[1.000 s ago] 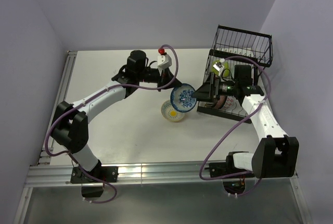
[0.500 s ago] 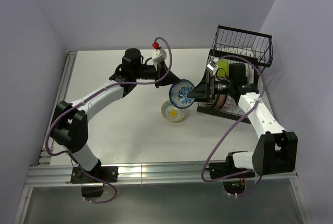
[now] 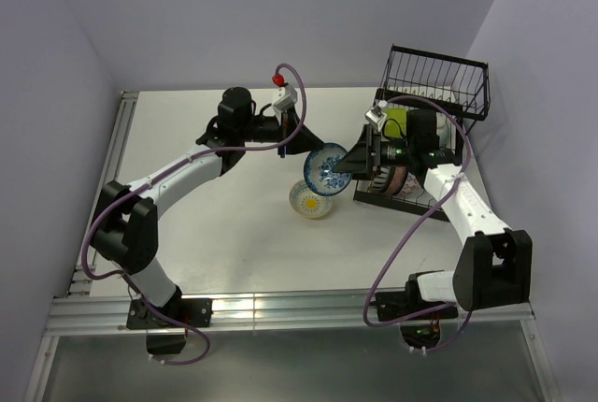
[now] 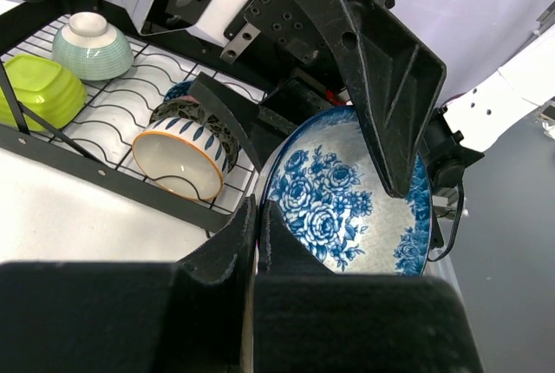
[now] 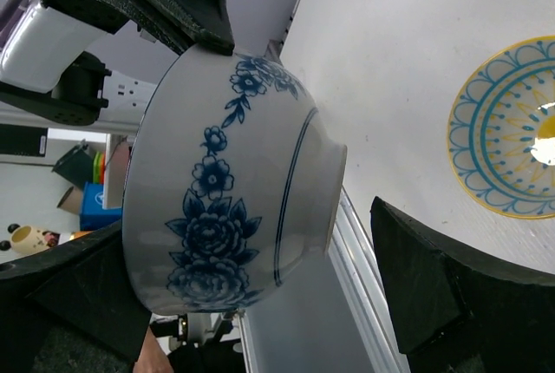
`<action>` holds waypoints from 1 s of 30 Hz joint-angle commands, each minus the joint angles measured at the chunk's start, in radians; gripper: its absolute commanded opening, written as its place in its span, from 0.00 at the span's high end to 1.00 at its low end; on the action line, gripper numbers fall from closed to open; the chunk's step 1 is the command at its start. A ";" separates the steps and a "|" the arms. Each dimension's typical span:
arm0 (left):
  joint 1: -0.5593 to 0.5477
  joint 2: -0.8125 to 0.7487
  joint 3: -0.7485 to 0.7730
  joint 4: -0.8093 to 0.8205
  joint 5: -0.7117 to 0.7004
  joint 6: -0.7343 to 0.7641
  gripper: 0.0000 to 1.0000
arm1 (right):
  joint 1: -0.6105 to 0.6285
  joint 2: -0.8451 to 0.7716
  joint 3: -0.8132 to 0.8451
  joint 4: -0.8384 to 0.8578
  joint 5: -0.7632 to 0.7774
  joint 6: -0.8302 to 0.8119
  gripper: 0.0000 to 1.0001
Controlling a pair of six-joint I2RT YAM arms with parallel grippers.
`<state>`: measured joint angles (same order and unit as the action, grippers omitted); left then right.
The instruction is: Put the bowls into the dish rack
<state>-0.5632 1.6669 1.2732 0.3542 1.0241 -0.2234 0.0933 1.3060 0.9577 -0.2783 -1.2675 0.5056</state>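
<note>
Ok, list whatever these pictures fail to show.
- Top view: bowls in the rack, mostly hidden behind the right arm.
- Right wrist view: the yellow-patterned bowl, cut off by the right edge.
- Left wrist view: near rim of the blue bowl, covered by the left gripper; the dark bowl, mostly behind the striped bowl.

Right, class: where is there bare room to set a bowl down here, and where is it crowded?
Free: the table between the yellow bowl and the near rail; rack wires between the lime dish and the striped bowl. Crowded: the rack's left edge, where the left gripper and right gripper meet at the blue bowl.
</note>
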 commanded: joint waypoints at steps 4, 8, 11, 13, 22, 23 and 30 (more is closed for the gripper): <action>0.002 -0.036 0.014 0.059 0.031 -0.016 1.00 | 0.032 0.016 0.064 0.044 -0.036 -0.001 0.05; 0.002 -0.036 0.014 0.043 0.027 -0.004 1.00 | 0.036 0.015 0.065 0.028 -0.038 -0.013 0.24; 0.002 -0.036 0.014 0.025 0.021 0.010 1.00 | 0.034 0.010 0.075 -0.004 -0.038 -0.050 0.37; 0.002 -0.036 0.015 0.012 0.018 0.022 1.00 | 0.034 0.004 0.078 -0.022 -0.038 -0.058 0.46; 0.003 -0.041 0.029 -0.073 0.016 0.068 0.88 | 0.011 -0.019 0.101 -0.127 -0.035 -0.137 1.00; 0.003 -0.042 0.034 -0.087 0.014 0.078 0.80 | 0.006 -0.024 0.099 -0.130 -0.030 -0.137 1.00; 0.003 -0.061 0.031 -0.144 -0.018 0.104 0.39 | -0.063 -0.082 0.075 -0.168 -0.023 -0.159 1.00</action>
<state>-0.5629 1.6642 1.2739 0.2230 1.0168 -0.1413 0.0559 1.2858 0.9997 -0.4320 -1.2633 0.3767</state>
